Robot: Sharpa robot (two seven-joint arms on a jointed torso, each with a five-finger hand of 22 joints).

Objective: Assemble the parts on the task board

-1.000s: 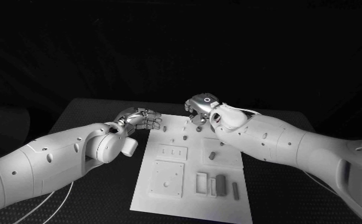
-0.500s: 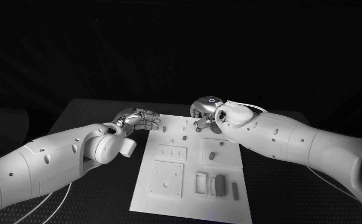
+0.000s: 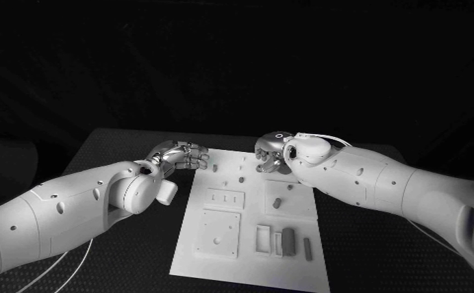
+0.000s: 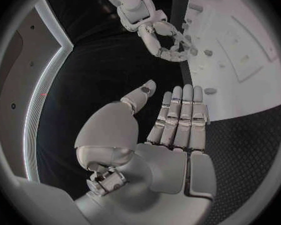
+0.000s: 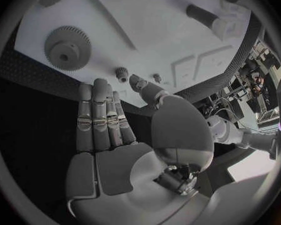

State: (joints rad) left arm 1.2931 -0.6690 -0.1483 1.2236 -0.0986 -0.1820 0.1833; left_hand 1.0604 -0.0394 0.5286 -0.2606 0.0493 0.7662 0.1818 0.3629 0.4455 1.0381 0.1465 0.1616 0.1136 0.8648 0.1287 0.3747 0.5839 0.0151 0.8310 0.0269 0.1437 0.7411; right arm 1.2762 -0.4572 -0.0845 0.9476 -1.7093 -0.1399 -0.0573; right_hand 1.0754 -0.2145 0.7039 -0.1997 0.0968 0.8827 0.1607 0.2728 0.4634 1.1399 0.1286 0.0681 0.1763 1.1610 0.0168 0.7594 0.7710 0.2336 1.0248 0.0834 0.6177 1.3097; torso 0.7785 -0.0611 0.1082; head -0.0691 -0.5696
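Task board (image 3: 222,235): white plate lying at the table's centre, long axis running from 6 toward 12 o'clock. Small parts are lying or standing on it: a short peg (image 3: 277,203) mid-board, a dark block (image 3: 288,239) and a slim bar (image 3: 308,249) toward 5 o'clock, and a large gear (image 5: 67,47) with a small gear (image 5: 122,73) beside it at the far end.

Right hand (image 3: 270,150): over the last second it has been travelling from the board's far centre toward 1 o'clock and sinking lower, so that it is now hovering over the far edge, just right of centre. In the right wrist view its fingers (image 5: 97,120) are lying straight and close together, holding nothing. Judgement: it is lining up on the gears, a pick not yet begun.

Left hand (image 3: 183,155): unchanged, staying at the board's far left edge, about 10 o'clock. Fingers (image 4: 181,115) extended side by side, thumb apart, nothing held.

Markings: no brand, label or writing can be read anywhere on board, parts or arms.
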